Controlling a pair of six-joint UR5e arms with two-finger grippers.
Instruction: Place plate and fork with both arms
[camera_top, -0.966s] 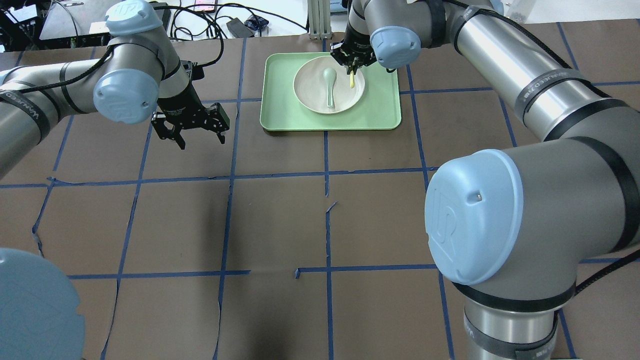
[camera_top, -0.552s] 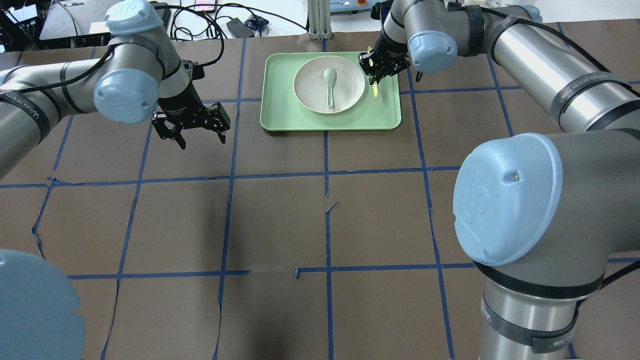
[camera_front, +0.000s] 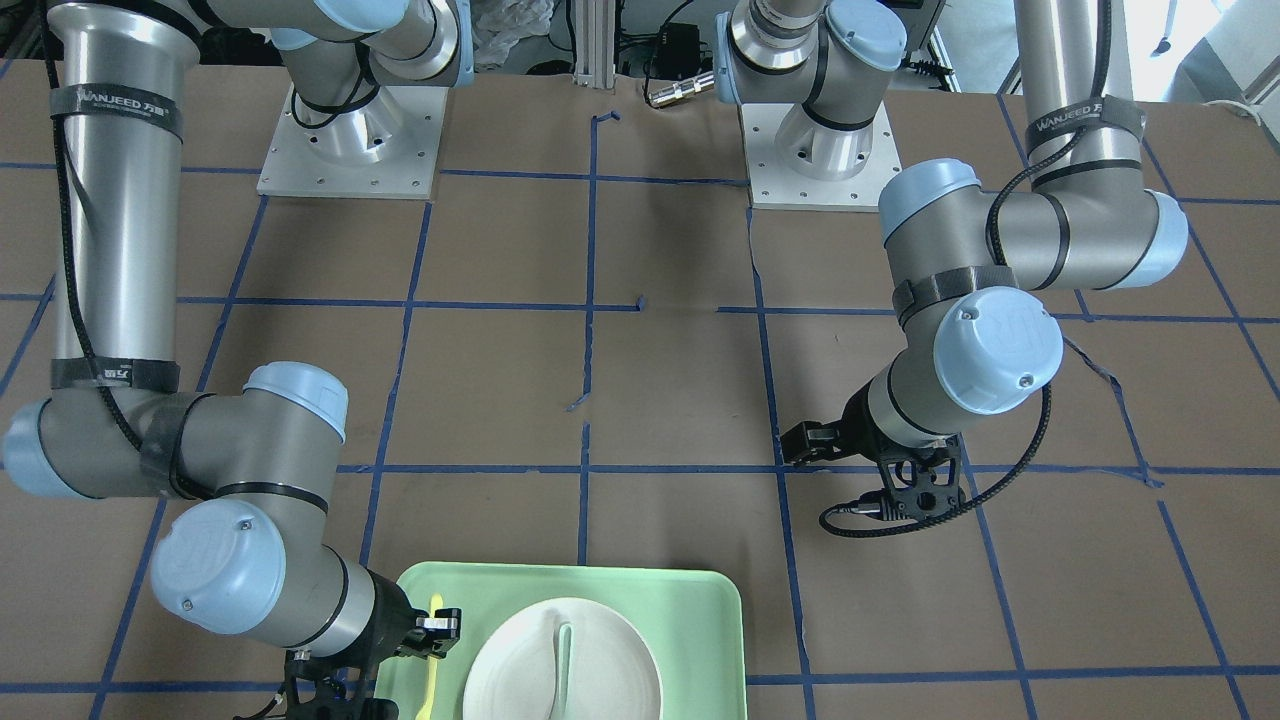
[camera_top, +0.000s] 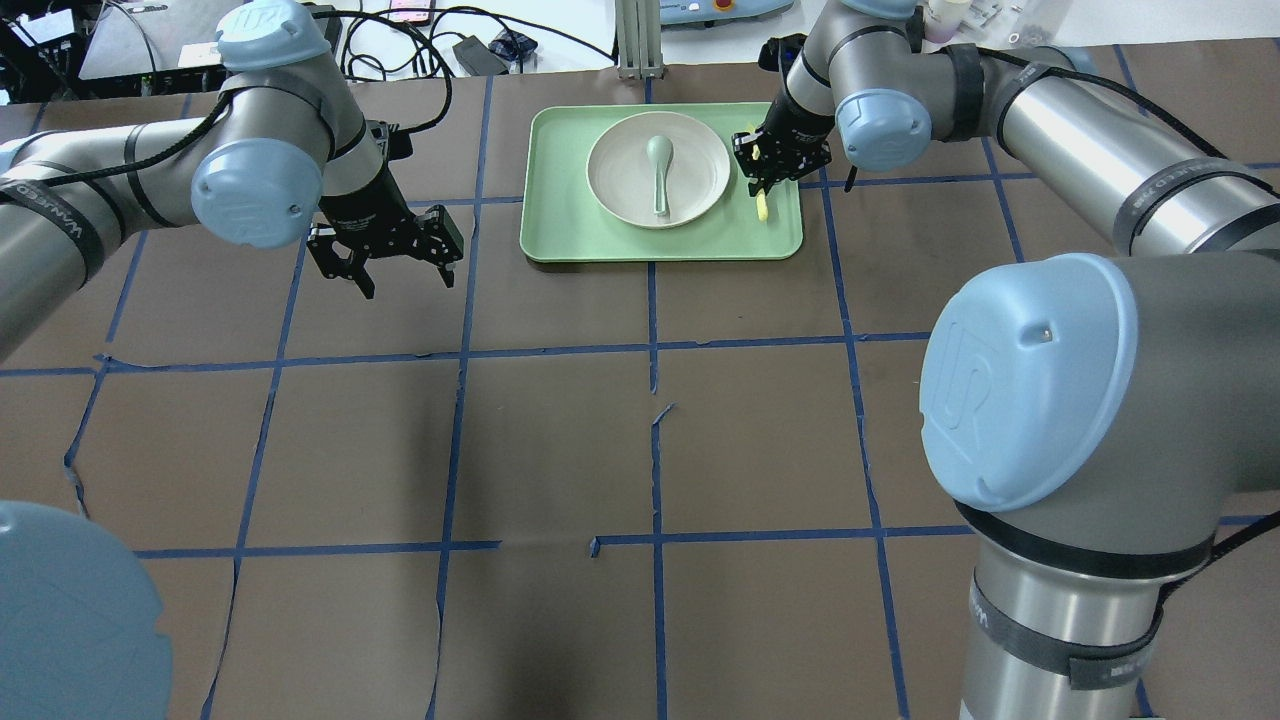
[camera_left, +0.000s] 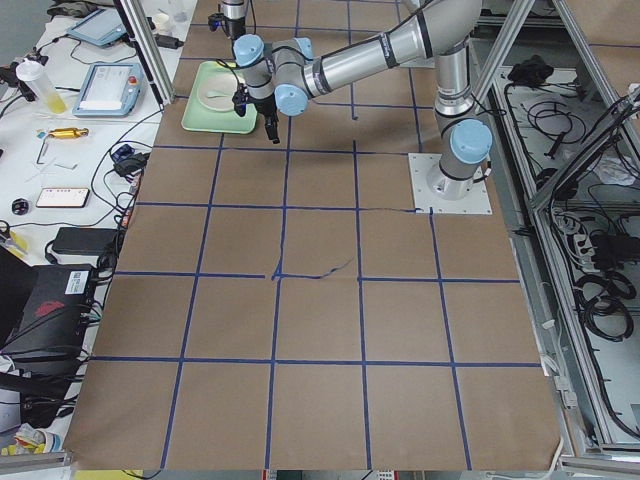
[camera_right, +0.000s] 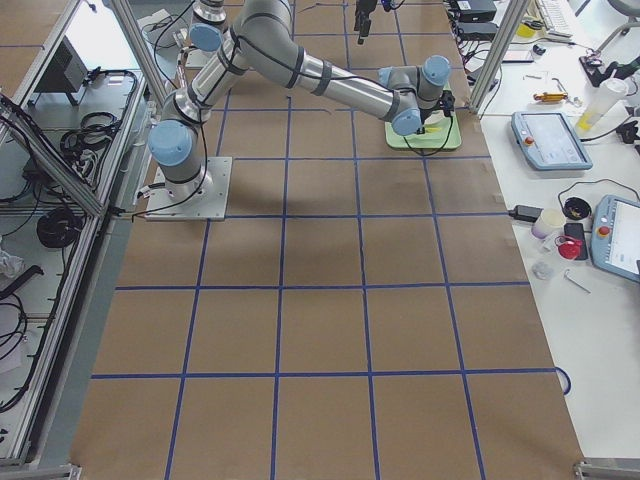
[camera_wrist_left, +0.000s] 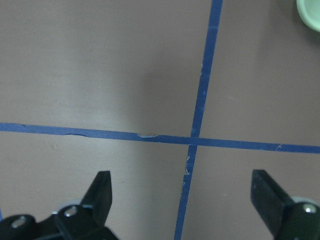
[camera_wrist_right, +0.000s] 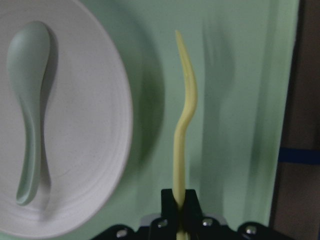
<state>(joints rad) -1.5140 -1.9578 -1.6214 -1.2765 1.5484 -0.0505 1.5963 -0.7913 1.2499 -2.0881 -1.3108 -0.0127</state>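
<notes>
The off-white plate (camera_top: 615, 165) sits in the middle of the light green tray (camera_top: 560, 235) at the table's far side. My right gripper (camera_top: 764, 188) is shut on the handle of the pale yellow fork (camera_top: 762, 207) and holds it over the tray's strip right of the plate. In the right wrist view the fork (camera_wrist_right: 184, 115) points away from the gripper (camera_wrist_right: 178, 200), beside the plate (camera_wrist_right: 85, 150). I cannot tell whether its tip touches the tray. My left gripper (camera_top: 406, 286) is open and empty above the table, left of the tray; its fingers (camera_wrist_left: 100, 190) are spread wide.
A grey-green spoon (camera_top: 657, 170) lies in the plate; it also shows in the right wrist view (camera_wrist_right: 30, 100). The tray's corner (camera_wrist_left: 311, 7) shows at the top right of the left wrist view. Brown paper with blue tape lines covers the table. Cables lie beyond the far edge.
My right gripper has carried the fork from above the plate's right side to the right, over the tray beside the plate. The left arm has barely moved.
</notes>
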